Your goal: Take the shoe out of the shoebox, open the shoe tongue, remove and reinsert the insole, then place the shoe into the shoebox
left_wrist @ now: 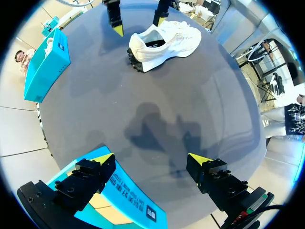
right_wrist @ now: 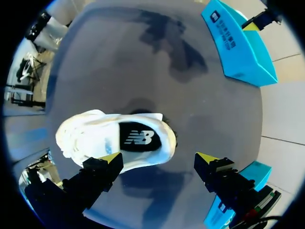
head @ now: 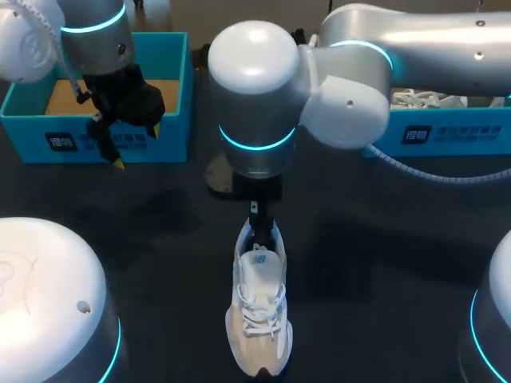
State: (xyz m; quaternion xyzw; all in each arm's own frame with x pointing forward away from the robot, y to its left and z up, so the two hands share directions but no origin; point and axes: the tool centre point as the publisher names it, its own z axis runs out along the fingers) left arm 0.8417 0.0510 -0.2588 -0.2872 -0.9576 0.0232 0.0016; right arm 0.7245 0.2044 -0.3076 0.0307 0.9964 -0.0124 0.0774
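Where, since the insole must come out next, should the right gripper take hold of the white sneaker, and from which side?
Probably the heel collar, from straight above. The white sneaker stands upright on its sole, opening facing up, so one finger can go inside and one outside the thin heel wall. The right gripper hangs open over that end.

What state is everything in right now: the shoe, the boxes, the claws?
White lace-up sneaker: out of the box, upright on the table.
Black insole: inside the sneaker.
Left turquoise cardboard shoebox: open.
Right turquoise shoebox: open, white laces inside.
Left gripper: open, empty.
Right gripper: open, over the sneaker's heel.
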